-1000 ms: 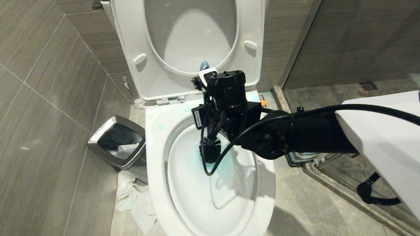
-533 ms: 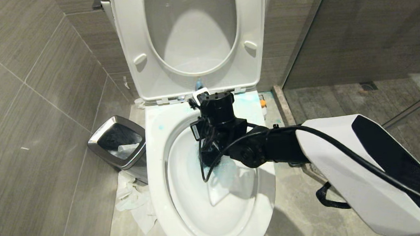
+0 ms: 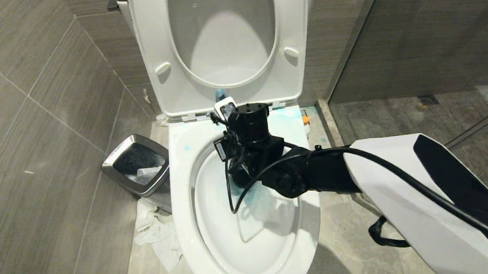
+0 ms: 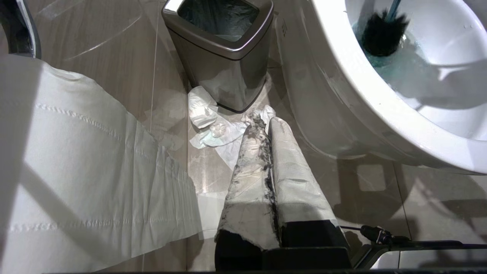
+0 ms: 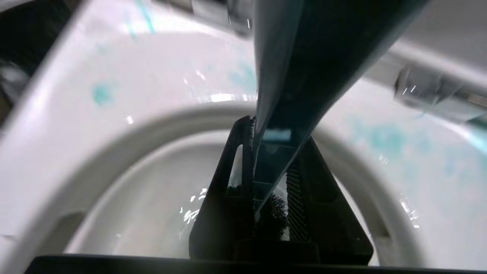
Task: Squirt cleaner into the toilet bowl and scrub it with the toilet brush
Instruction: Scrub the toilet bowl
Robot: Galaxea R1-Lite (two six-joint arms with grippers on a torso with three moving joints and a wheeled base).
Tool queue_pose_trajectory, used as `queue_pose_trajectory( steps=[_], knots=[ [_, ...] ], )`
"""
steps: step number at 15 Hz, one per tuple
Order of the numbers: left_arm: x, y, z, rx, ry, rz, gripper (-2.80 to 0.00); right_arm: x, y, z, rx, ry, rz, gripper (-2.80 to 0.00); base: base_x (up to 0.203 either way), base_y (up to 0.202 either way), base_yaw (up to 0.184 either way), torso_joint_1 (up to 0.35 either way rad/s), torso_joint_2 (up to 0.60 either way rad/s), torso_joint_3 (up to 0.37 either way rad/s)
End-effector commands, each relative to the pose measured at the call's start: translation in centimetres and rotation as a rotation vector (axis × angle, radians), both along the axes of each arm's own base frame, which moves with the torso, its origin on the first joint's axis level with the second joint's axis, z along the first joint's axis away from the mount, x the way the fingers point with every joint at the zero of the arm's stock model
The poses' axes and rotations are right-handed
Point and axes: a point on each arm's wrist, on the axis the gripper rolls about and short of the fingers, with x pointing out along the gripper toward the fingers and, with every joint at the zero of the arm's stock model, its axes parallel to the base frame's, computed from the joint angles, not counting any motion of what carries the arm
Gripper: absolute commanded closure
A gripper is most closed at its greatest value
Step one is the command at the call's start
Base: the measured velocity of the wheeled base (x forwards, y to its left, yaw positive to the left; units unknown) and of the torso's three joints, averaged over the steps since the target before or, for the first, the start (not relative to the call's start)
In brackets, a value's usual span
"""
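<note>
- Now the right gripper (image 5: 266, 182) is clamped on the brush (image 4: 382, 32) handle, over the back of the bowl (image 3: 181, 225).
- Its black bristles sit low inside, in turquoise cleaner (image 3: 258, 195).
- Beside the bowl, near the bin (image 4: 224, 53), the left gripper (image 4: 266, 129) hangs with fingers together.

We see bright overhead light glaring off the toilet bowl (image 3: 181, 225); the right arm's shadow falls inside it; our right wrist view is blurred.
</note>
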Motion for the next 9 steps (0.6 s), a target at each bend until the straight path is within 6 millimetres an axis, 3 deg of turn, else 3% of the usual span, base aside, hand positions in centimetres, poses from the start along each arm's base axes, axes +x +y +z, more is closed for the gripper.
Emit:
queue_pose_trajectory(
  steps=[1, 4, 7, 9],
  knots=[
    [0.0, 0.0, 0.0, 0.0, 0.002, 0.001, 0.0, -2.6, -0.2, 4.6, 0.062, -0.065, 0.027, 0.0, 0.0, 0.0, 0.0, 0.0, 0.0, 0.0],
    [0.0, 0.0, 0.0, -0.001, 0.002, 0.002, 0.0, -3.3, -0.2, 5.2, 0.065, -0.068, 0.034, 0.0, 0.0, 0.0, 0.0, 0.0, 0.0, 0.0],
    [0.0, 0.0, 0.0, -0.001, 0.002, 0.001, 0.0, -2.6, 0.5, 3.0, 0.037, -0.039, 0.033, 0.0, 0.0, 0.0, 0.0, 0.0, 0.0, 0.0],
    [0.0, 0.0, 0.0, -0.001, 0.002, 0.0, 0.0, -1.4, 1.0, 0.6, 0.007, -0.013, 0.023, 0.0, 0.0, 0.0, 0.0, 0.0, 0.0, 0.0]
  ],
)
